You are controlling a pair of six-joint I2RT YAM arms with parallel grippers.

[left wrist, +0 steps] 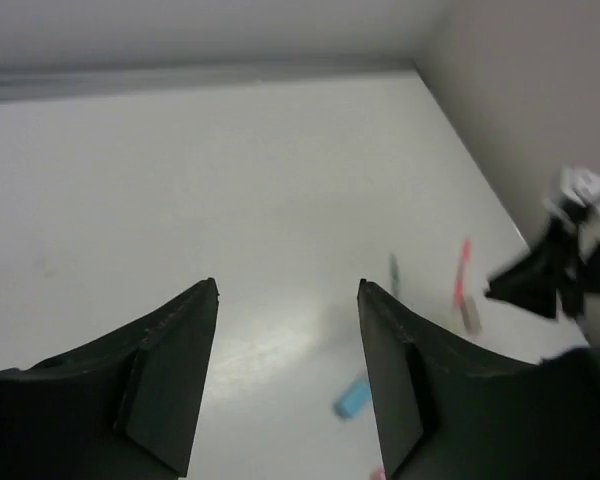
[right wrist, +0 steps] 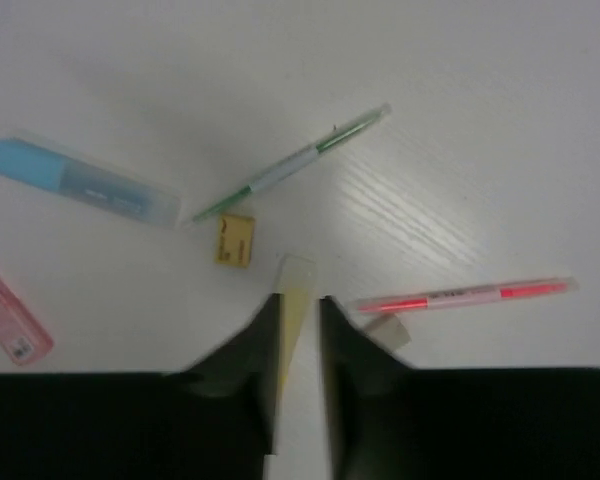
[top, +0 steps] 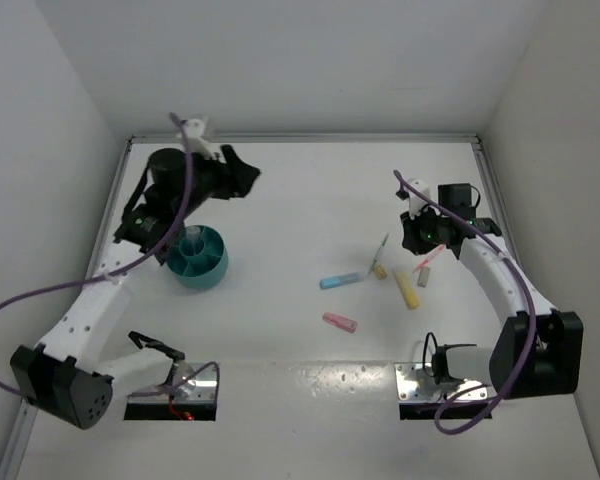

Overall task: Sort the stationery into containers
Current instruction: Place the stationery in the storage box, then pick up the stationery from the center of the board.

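The teal round holder (top: 198, 256) stands at the left, with my left arm over it. My left gripper (top: 244, 175) (left wrist: 288, 285) points away from it over bare table, open and empty. The stationery lies to the right: a blue marker (top: 340, 281) (right wrist: 85, 182), a pink marker (top: 339, 322) (right wrist: 10, 325), a yellow marker (top: 407, 288) (right wrist: 296, 290), a thin green pen (top: 382, 250) (right wrist: 290, 165) and a thin pink pen (top: 428, 258) (right wrist: 465, 296). My right gripper (top: 414, 238) (right wrist: 300, 300) hovers over the yellow marker, its jaws nearly together and holding nothing.
A small yellow piece (right wrist: 235, 241) lies beside the green pen and a beige piece (right wrist: 388, 328) under the pink pen. White walls close the table at the back and both sides. The left wrist view shows the blue marker (left wrist: 352, 398) and the right arm (left wrist: 540, 280).
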